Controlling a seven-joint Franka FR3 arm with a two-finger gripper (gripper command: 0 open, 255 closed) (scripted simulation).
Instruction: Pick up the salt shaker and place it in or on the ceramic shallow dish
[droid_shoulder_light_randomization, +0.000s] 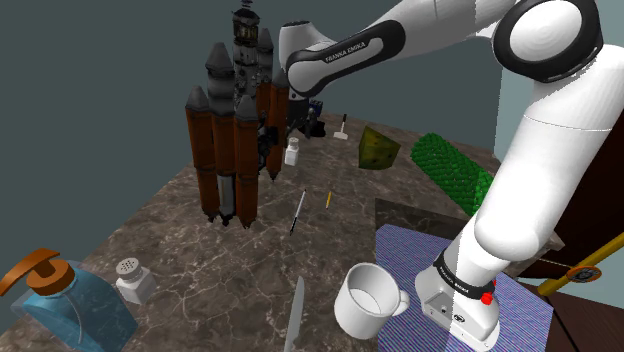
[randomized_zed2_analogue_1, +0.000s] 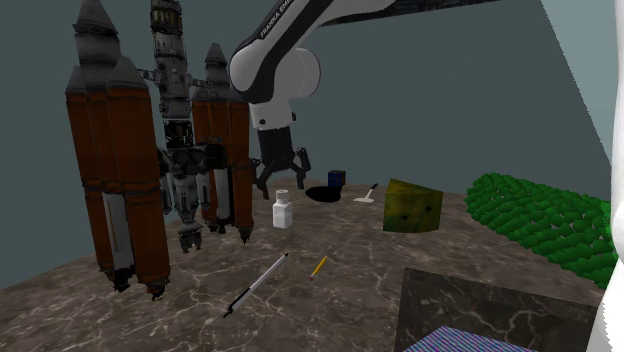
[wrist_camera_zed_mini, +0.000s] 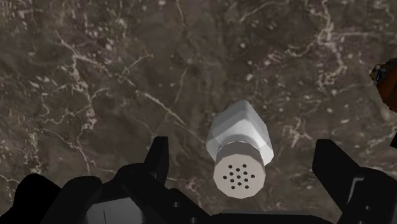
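Small white faceted salt shaker (wrist_camera_zed_mini: 240, 153), perforated cap, stands upright on dark marbled tabletop (wrist_camera_zed_mini: 95, 76) beneath black two-finger gripper (randomized_zed2_analogue_1: 282, 180), fingers spread, nothing held; judged light, rigid, smooth; grasp flat body sides below cap.

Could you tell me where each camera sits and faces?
Shoulder view: behind the arm's base, looking down over the marbled tabletop; the white arm shows.
Second exterior view: low by the tabletop, facing the rocket model; the gripper shows.
Wrist view: on the hand, looking down on the salt shaker between open fingers.
All three show that shaker.
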